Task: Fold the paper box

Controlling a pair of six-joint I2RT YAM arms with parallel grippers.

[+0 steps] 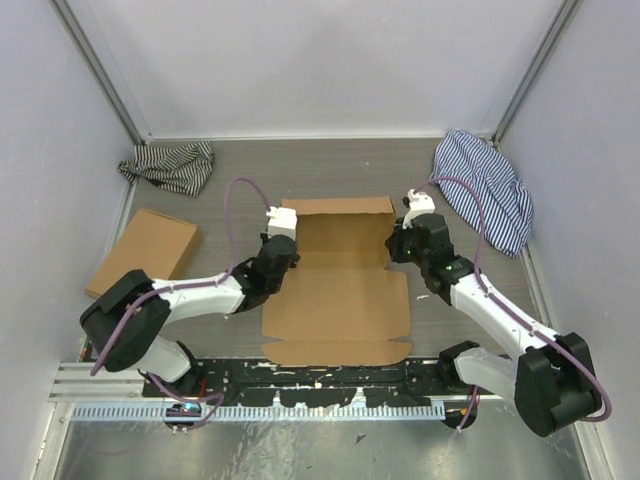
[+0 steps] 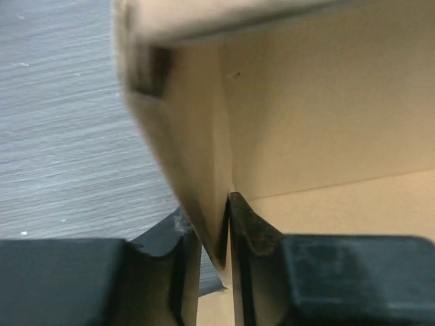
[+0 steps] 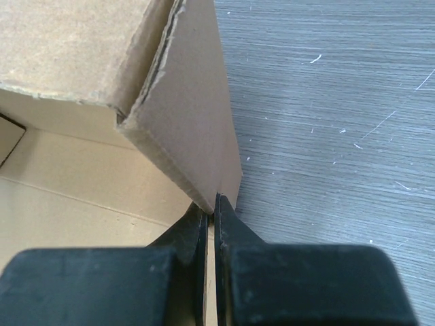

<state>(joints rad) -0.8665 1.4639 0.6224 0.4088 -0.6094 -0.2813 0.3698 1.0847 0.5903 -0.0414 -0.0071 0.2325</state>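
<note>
Mid-desk (image 1: 230,190), between the two arms, the paper box (image 1: 335,300) lies w/ its long axis running near-to-far: the near panel is flat toward the arm bases, the far half is partly raised, w/ a back wall and two side flaps standing. Each arm is at one side flap, roughly level w/ the other, so neither is nearer. The left gripper (image 1: 292,252) is at the left flap, the right gripper (image 1: 394,250) at the right flap, box body inboard of both. From the left wrist, the left gripper (image 2: 216,244) has its jaws one each side of the flap's lower edge and looks clamped on the cardboard (image 2: 326,136), tho the view is blurred. From the right wrist, the right gripper (image 3: 211,217) is pinched nearly together on the thin bottom edge of the right flap (image 3: 183,122), bare desk just outboard. Judgement: the next move turns on both flaps swinging inward about near-to-far creases, toward each other. Since the grips are low on the flaps, uneven pull from either arm could skew or slide the whole sheet sideways.
</note>
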